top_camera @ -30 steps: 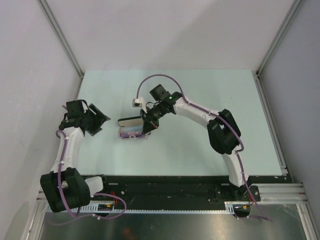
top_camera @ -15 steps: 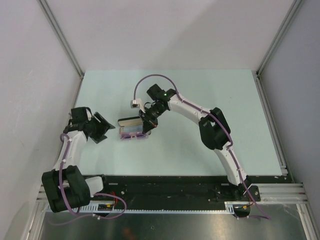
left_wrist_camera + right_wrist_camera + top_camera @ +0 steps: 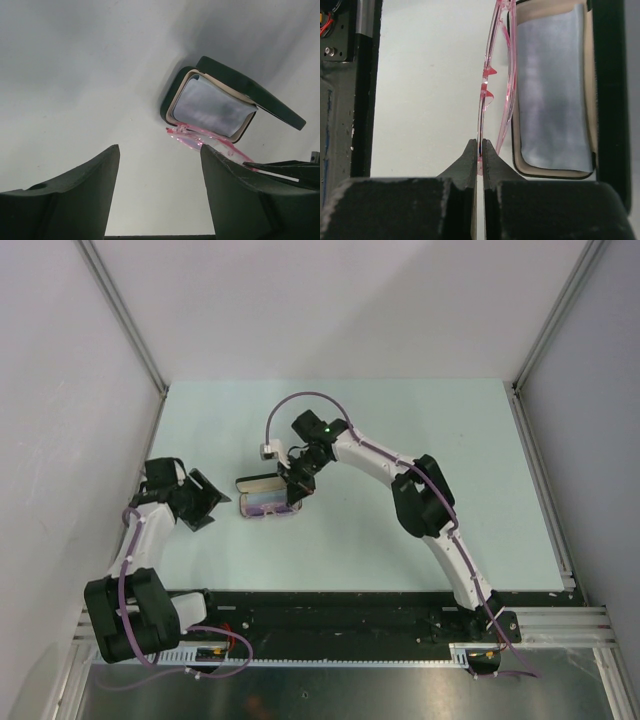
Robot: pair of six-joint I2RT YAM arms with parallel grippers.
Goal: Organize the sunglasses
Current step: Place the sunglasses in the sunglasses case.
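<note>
- Two arms worked over the pale green table (image 3: 430, 430); the left one sat off at the left side and the right one reached toward the middle.
- The right gripper (image 3: 479, 152) had its jaws pressed almost together, pinching the thin rim of the sunglasses (image 3: 496, 75) between the fingertips.
- In the right wrist view we saw the sunglasses edge-on, their translucent pink frame running along the open side of the black case (image 3: 245, 87), just beside its tray.
- From the top camera they showed at the near edge of the case, on the side toward the arm bases; we could not tell whether the frame rested on the table or hung just above it.
- The case lay open with its lid tilted up on the far side, and a pale blue cloth (image 3: 210, 107) filled the cream-lined tray.
- The left gripper (image 3: 159, 160) had its jaws spread wide and held nothing.
- It hung over bare table, just left of the case, and we could see the case and the sunglasses beyond its right fingertip.
- Along the near edge of the table ran a black rail (image 3: 330, 615) carrying both arm bases.
</note>
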